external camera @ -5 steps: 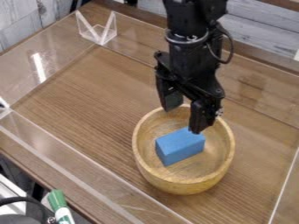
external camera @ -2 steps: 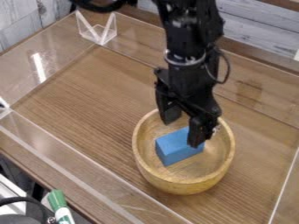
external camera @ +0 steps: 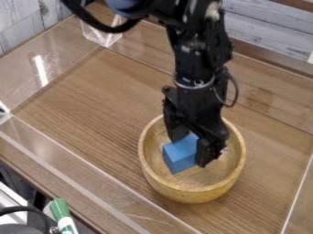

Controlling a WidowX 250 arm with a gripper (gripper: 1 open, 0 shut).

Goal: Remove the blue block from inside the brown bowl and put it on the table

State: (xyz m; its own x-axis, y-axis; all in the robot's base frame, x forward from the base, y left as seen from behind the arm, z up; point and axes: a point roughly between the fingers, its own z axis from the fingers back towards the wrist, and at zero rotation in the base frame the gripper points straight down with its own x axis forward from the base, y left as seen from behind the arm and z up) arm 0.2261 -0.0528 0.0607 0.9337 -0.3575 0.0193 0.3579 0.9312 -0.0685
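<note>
In your single camera view, the gripper (external camera: pixel 193 144) has come down from above the rim into the brown bowl (external camera: pixel 159 179) over the last second, and its jaws now stand wide apart on either side of the blue block (external camera: pixel 178 155), which lies on the bowl's floor, not yet gripped. You look set to close on it before lifting it out to the table (external camera: pixel 98 91). You have one block, one bowl, one gripper.
</note>
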